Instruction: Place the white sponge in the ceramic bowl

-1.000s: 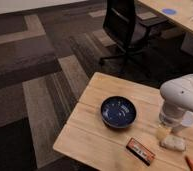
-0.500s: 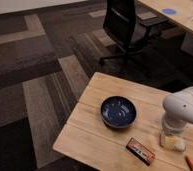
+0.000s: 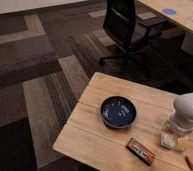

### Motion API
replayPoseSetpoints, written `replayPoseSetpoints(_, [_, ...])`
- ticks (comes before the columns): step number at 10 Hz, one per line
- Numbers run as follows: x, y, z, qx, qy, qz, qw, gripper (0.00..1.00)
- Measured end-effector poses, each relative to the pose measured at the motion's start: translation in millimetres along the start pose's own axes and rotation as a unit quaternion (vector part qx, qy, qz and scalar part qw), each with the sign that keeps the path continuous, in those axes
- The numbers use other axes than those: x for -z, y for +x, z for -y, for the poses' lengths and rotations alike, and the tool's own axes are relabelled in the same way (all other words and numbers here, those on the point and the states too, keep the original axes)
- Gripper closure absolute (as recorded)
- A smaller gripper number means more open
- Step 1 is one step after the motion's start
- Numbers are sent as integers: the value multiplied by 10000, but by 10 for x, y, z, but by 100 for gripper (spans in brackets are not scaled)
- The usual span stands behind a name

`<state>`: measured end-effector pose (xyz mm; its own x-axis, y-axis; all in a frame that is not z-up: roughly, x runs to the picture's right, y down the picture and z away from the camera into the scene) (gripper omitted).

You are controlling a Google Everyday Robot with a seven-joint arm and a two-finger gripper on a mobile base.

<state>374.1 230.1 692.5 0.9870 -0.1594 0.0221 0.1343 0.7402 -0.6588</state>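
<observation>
Your white arm reaches down, gripper (image 3: 174,136) at the white sponge (image 3: 166,140), finger state indeterminate; ceramic bowl (image 3: 118,111) sits apart, no legible writing.

You see the small off-white soft sponge (image 3: 167,140) lying on the wooden table directly under the gripper (image 3: 176,134), apart from the round glossy dark blue ceramic bowl (image 3: 118,111), which stands upright.

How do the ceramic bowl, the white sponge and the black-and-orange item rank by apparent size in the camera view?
1. Ceramic bowl, clearly largest.
2. Black-and-orange item.
3. White sponge, though partly hidden under the gripper, so ranks 2 and 3 are unsure.
</observation>
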Motion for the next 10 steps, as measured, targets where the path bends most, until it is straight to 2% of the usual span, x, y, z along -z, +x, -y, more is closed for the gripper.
replayPoseSetpoints(3, [-135,2,-80,112,-63,1,9999,35])
replayPoseSetpoints(5, [-296,70,-81,123,-180,28,9998,35])
replayPoseSetpoints(7, [-399,23,-64,204,-248,92,9994,35])
replayPoseSetpoints(8, [-436,9,-76,240,-284,83,9993,38])
replayPoseSetpoints(9, [-427,-7,-46,214,-263,32,9994,51])
replayPoseSetpoints(10, [-334,-69,21,89,-175,-8,9998,71])
